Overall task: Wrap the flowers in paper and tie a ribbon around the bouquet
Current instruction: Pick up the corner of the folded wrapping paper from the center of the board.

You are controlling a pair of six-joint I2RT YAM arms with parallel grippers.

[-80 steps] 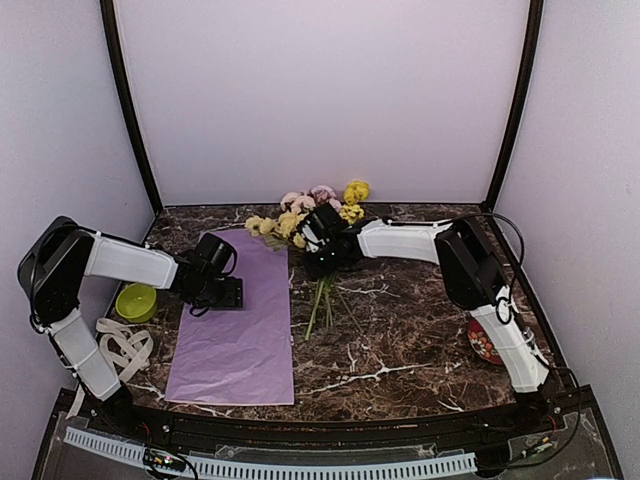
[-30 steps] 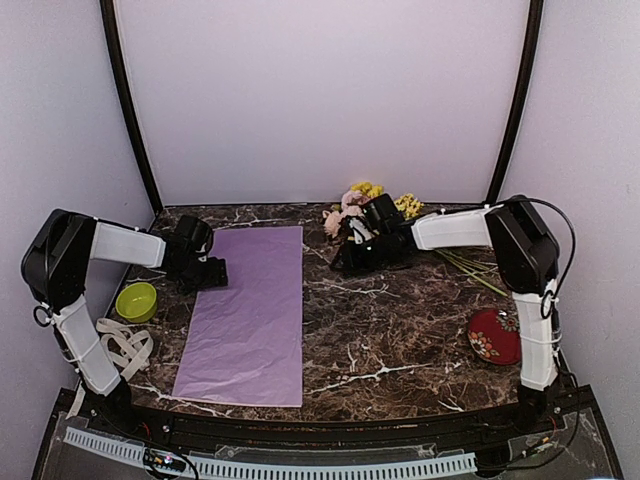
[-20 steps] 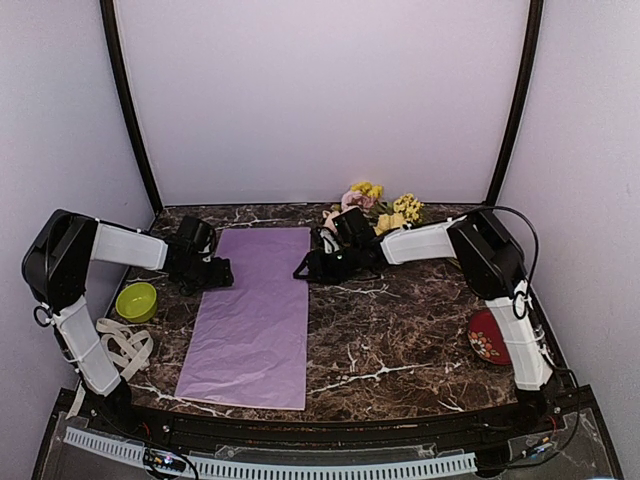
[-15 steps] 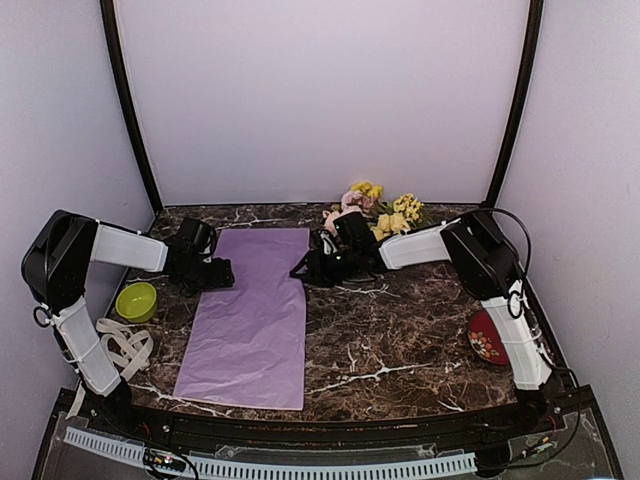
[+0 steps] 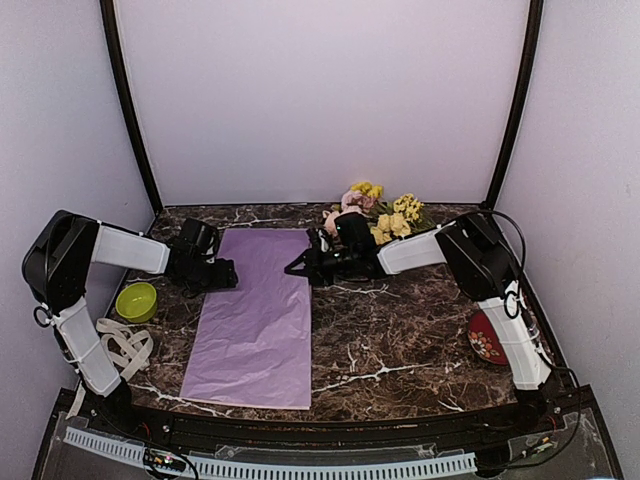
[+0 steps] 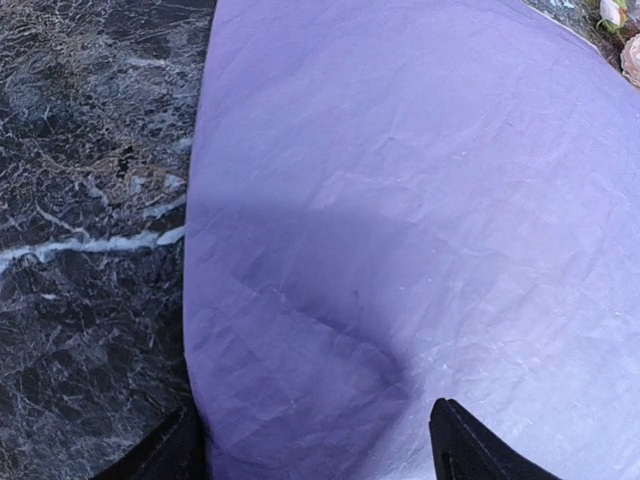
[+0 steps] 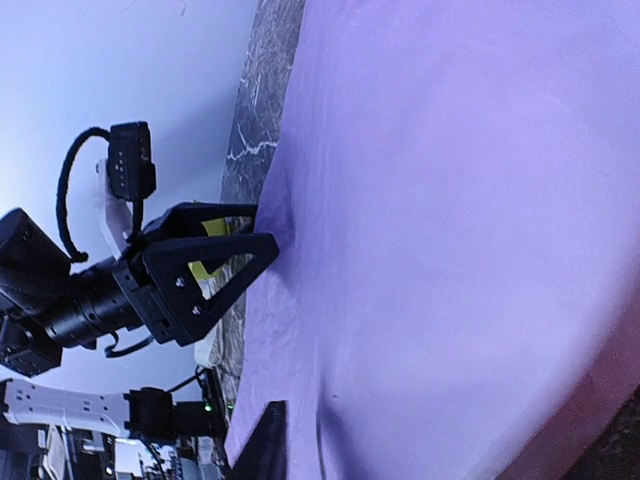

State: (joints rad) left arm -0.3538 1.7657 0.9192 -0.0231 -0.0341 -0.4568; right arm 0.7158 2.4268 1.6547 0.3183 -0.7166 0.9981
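Now | left claw (image 6: 315,445) spread wide astride paper (image 5: 255,320) left edge | right claw (image 5: 300,268) low at right edge, grip unclear

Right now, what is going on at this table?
Both grippers are at the purple paper, which lies flat on the table. The left gripper is open at the paper's left edge. The right gripper is at the right edge opposite, and I cannot tell whether it is shut. The flowers lie at the back, off the paper. The ribbon lies at the near left, untouched.
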